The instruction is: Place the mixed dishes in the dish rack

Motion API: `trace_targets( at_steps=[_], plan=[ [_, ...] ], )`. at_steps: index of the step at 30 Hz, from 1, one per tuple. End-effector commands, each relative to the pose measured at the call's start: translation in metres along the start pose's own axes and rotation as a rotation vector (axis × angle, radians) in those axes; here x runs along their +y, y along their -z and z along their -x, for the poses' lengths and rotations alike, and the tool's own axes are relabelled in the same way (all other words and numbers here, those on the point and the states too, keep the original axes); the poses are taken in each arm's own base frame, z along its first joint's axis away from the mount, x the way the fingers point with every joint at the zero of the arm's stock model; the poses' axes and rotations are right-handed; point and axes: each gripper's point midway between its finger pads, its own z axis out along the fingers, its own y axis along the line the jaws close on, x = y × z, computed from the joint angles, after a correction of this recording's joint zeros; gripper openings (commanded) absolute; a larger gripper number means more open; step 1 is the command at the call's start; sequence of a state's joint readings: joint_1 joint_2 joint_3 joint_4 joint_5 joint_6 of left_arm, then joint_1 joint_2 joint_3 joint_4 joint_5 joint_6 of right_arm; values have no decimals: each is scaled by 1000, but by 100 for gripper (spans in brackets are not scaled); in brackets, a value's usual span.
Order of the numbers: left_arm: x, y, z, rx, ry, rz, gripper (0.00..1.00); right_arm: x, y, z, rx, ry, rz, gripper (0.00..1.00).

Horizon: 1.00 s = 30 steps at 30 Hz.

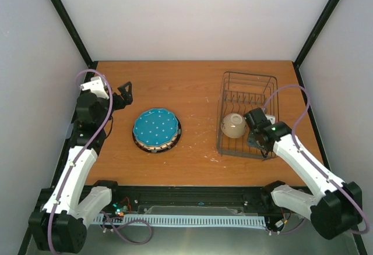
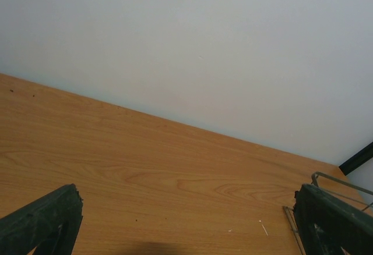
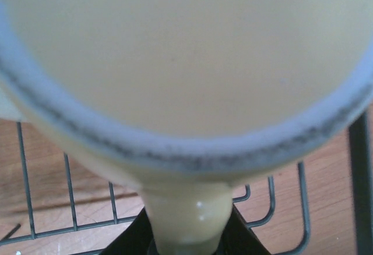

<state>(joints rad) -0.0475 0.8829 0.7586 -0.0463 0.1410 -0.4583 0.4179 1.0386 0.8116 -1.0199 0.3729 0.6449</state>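
Early days on this one, I'd say. The bowl (image 1: 233, 125) is at the near-left corner of the rack (image 1: 250, 74), low among the wires going by the top view. The right pincer (image 1: 255, 120) is pinching the mug's handle, though. In the wrist view the mug's handle runs straight down between the fingers (image 3: 240, 242), with rack wire underneath. So I'd call the mug brought in but not let go, and I can't tell if it's actually resting on the rack. The plates (image 1: 156, 130) sit stacked on the counter (image 1: 198, 92), well left of the rack, teal one on top and a striped edge peeking out below. None are loaded. The left pincer (image 1: 125, 94) is spread wide with nothing in it, up by the counter's left side. My guess is that after the mug's release, all the plates are left to do.
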Motion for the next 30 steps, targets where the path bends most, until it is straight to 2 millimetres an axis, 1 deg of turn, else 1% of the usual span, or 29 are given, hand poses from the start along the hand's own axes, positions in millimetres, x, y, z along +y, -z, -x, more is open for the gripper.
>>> trace_targets(
  at_steps=[1, 6, 10, 14, 16, 20, 25, 30],
  plan=[
    [1, 4, 10, -38, -34, 12, 100, 16, -7, 6, 47, 7, 63, 3],
    [6, 4, 9, -41, -50, 33, 100, 18, -11, 1, 99, -1, 61, 3],
    [10, 1, 8, -36, -63, 48, 100, 10, -6, 2, 123, 13, 14, 3],
    [11, 3, 10, -54, -70, 58, 100, 2, 3, 5, 129, 7, -2, 3],
    [13, 3, 10, -53, -71, 64, 100, -2, 3, 4, 141, 11, -15, 3],
    [13, 4, 9, -54, -74, 66, 100, -7, -8, -6, 187, 17, -51, 3],
    [16, 6, 10, -61, -84, 82, 100, 1, -16, -12, 224, 23, -28, 3],
    [17, 6, 13, -67, -95, 94, 100, 3, -26, -22, 278, 42, -37, 4]
  ],
)
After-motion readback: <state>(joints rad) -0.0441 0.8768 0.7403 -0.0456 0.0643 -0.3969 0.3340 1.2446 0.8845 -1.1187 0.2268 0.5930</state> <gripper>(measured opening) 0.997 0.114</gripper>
